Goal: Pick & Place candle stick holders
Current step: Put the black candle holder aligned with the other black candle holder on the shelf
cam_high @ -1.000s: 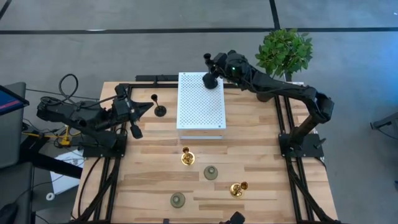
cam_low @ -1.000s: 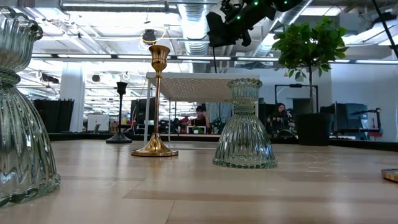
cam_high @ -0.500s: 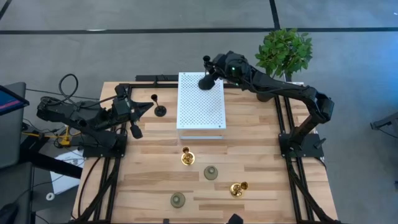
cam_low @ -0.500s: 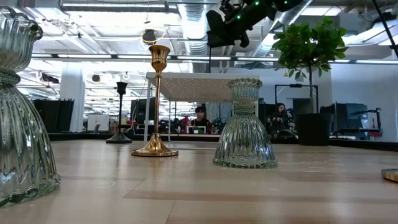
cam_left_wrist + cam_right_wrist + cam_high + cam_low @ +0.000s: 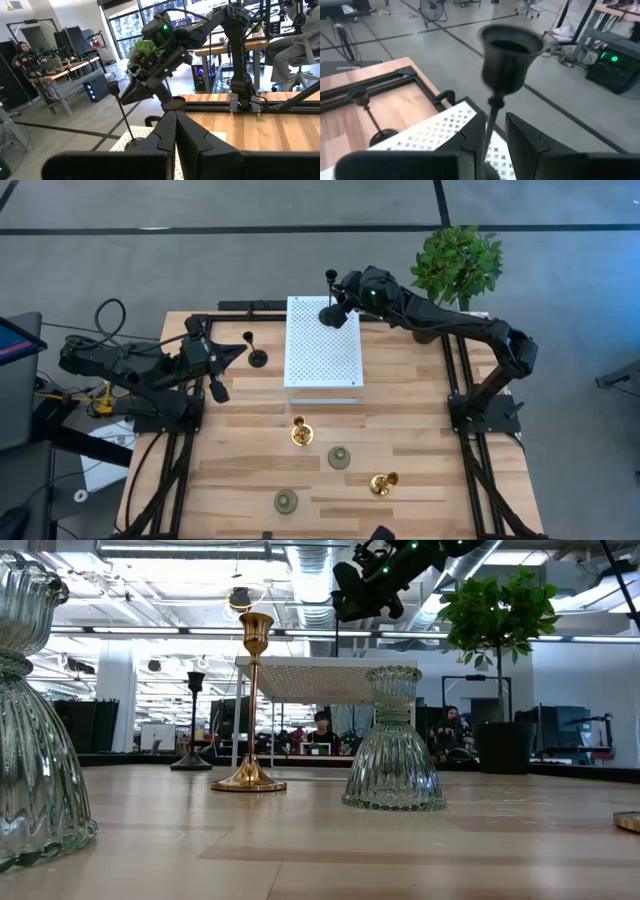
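My right gripper point(image 5: 346, 298) is open around a black candle stick holder point(image 5: 331, 298) with a thin stem, over the far edge of the white perforated platform point(image 5: 322, 355). Its base point(image 5: 132, 144) touches the platform. The other black holder point(image 5: 255, 352) stands on its round base left of the platform. My left gripper point(image 5: 238, 352) is shut and empty just left of it. One gold holder point(image 5: 301, 432) stands upright and another point(image 5: 383, 482) does too. Two grey-green holders point(image 5: 339, 458) point(image 5: 286, 501) stand near the front. My right gripper is open with the black holder's thin stem point(image 5: 491, 122) between its two fingers point(image 5: 472, 137), below the cup point(image 5: 510, 52). The fingers lie across the stem and come from the table's right side, slanting down. The holder stands upright, with its cup up and its base on the platform.
A green plant point(image 5: 458, 262) in a dark pot stands at the table's far right corner, close behind my right arm. Bare wood lies left and right of the platform. In the low view a grey-green holder point(image 5: 393, 740) and a gold one point(image 5: 250, 705) stand in front of the platform.
My right gripper has shifted a little toward the table's left over the platform's far edge, carrying the black holder with it. The holder's base has come a little farther in over the platform.
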`<move>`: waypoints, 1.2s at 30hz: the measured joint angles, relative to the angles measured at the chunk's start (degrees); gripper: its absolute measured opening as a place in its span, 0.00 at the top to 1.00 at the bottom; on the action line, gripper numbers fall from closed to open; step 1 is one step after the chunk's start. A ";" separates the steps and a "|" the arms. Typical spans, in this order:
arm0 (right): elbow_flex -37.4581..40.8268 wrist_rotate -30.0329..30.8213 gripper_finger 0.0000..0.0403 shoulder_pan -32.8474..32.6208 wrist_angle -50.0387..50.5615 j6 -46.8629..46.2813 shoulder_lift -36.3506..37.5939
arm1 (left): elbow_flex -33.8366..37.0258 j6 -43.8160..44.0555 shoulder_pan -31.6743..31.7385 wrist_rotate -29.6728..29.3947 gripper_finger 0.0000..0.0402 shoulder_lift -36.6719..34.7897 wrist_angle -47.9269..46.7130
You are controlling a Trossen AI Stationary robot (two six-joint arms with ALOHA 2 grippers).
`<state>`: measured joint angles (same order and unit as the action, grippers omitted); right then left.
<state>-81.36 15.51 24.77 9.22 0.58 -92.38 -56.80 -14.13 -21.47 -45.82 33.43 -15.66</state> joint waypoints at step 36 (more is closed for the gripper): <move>-0.02 -7.07 1.00 -8.96 24.23 6.48 23.14 | 0.00 26.46 0.02 -3.90 0.99 -4.21 -37.19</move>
<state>-81.38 8.43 15.81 33.44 7.06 -69.24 -56.80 12.33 -21.45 -49.72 29.22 -52.85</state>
